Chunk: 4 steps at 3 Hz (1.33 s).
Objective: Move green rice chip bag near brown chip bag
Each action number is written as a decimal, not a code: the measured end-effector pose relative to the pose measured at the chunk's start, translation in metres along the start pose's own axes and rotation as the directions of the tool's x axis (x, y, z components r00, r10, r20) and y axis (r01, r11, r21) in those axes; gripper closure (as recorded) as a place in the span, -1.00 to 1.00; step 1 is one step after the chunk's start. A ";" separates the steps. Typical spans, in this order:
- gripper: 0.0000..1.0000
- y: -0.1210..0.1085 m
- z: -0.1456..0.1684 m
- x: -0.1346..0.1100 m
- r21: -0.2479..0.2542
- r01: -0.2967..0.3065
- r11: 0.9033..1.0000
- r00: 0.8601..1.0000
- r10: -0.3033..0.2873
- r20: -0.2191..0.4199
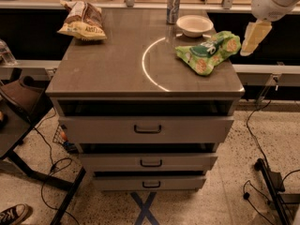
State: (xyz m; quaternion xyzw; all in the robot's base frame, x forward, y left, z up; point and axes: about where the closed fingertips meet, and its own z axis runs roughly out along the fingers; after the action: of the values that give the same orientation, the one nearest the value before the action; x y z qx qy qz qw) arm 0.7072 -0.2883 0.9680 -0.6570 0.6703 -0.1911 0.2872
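- Gripper (255, 36): pale cream, hangs from white arm (276, 1) at far right, just beyond the right edge of the cabinet top (112, 64). Near the green bag but apart from it; touches nothing visible. Open vs. closed: can't tell.
- Green rice chip bag (208, 52): lies crumpled on the cabinet top, right side, approx. mid-depth, close to the right edge. Dark green logo patch faces up; round tan rice cakes pictured on it.
- Brown chip bag (83, 21): lies at the far-left corner of the top, pale yellow band w/ dark lettering toward the near side. Well apart from the green bag, across the full width of the top.
- White bowl (194, 25): upright, just beyond the green bag on its far side, slightly left.
- Drink can (173, 6): upright, far edge, just left of and behind the bowl.
- Bright arc of reflected light (147, 67): on the top, between the two bags, nearer the green one.
- Three drawers below the top, each w/ a dark handle; top handle (147, 129).
- Blue tape X (144, 207) on the floor under the cabinet front; sneaker (11, 214) at near-left corner.
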 end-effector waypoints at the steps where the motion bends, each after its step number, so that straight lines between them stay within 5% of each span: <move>1: -1.00 0.000 0.023 0.005 -0.006 0.116 0.993 0.993 -0.116 0.017; 2: -1.00 0.004 0.036 0.008 -0.014 0.212 0.977 0.977 -0.211 0.009; 4: -1.00 0.018 0.060 0.004 -0.019 0.388 0.921 0.920 -0.388 -0.047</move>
State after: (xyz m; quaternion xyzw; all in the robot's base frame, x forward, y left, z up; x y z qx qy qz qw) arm 0.7319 -0.2837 0.9106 -0.7732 0.5348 -0.2572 0.2237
